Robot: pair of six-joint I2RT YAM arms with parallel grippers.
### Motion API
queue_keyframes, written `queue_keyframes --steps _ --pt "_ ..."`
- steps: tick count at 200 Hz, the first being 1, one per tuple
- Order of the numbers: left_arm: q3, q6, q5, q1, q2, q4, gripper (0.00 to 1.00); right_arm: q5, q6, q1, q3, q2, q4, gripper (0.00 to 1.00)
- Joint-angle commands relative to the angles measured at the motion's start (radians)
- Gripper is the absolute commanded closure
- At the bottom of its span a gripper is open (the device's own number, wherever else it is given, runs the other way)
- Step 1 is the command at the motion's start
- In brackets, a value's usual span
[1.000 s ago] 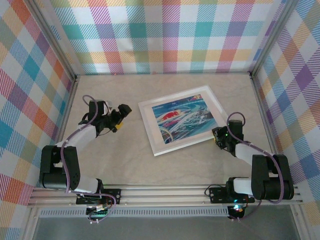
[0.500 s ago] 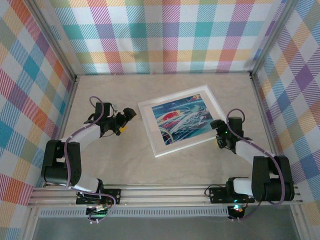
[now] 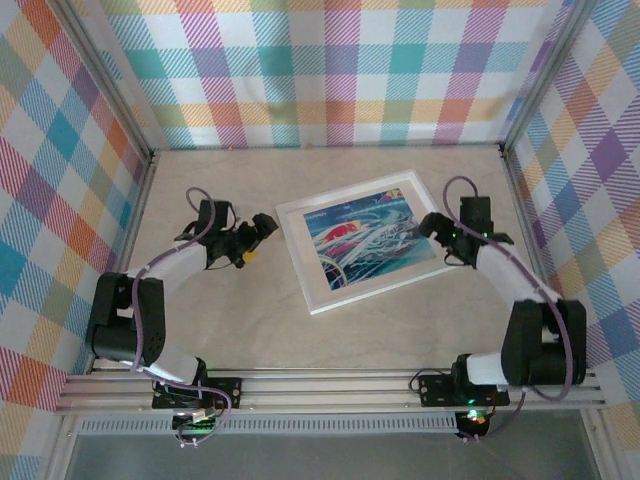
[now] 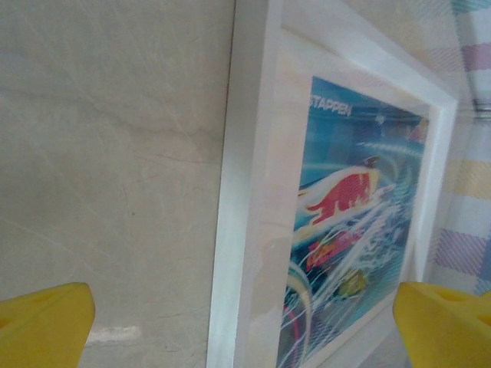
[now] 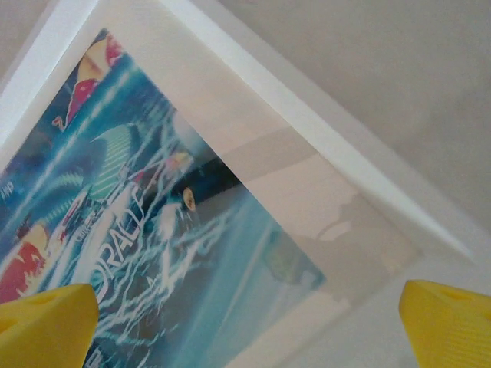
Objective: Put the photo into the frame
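Top external view: large thin-edged white rectangular picture frame (image 3: 293, 258) lies tilted at mid-bench, on the pale marbled bench (image 3: 230, 330). The rectangular paper photo with swirling blue, teal and white image and red marks (image 3: 365, 245) lies inside its border. The right gripper (image 3: 424, 228) has left the frame's near right corner, where it sat a second ago. It now hangs over the frame's right side, at the photo's edge. The left gripper (image 3: 258, 238) has crept closer to the frame's left side, just beside it and not touching.

Left wrist view: yellow fingertips (image 4: 42, 326) stand wide at both lower corners, nothing between them. Frame's left rail runs up the middle; the photo sits within it.

Right wrist view: yellow pads (image 5: 46, 326) spread wide, holding nothing. This gripper was nearly closed a second ago, so it has just let go. A corner of the photo rests on a pale margin inside the white rail.

Judgement: photo released into the frame; placing looks essentially done. Whether it lies fully flat, cannot tell.
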Motion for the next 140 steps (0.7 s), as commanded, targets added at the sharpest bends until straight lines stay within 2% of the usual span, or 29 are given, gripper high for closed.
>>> queue_keyframes --steps 1,26,48,67,93,140 --pt "0.044 0.021 -0.092 -0.024 0.018 -0.078 0.0 -0.041 -0.288 -0.007 0.128 0.118 -0.071 0.0" --pt "0.077 0.016 -0.204 -0.023 0.027 -0.124 0.0 -0.058 -0.378 -0.026 0.302 0.297 -0.164 0.04" --pt "0.138 0.016 -0.267 -0.021 0.052 -0.161 0.0 0.009 -0.42 -0.029 0.385 0.397 -0.178 0.04" --pt "0.203 0.024 -0.268 -0.014 0.093 -0.228 0.0 0.04 -0.478 -0.039 0.435 0.462 -0.197 0.04" --pt "0.243 0.014 -0.279 0.0 0.132 -0.237 0.0 0.092 -0.539 -0.052 0.531 0.568 -0.283 0.04" --pt "0.298 0.015 -0.279 0.008 0.185 -0.25 0.0 0.129 -0.608 -0.079 0.565 0.62 -0.316 0.05"
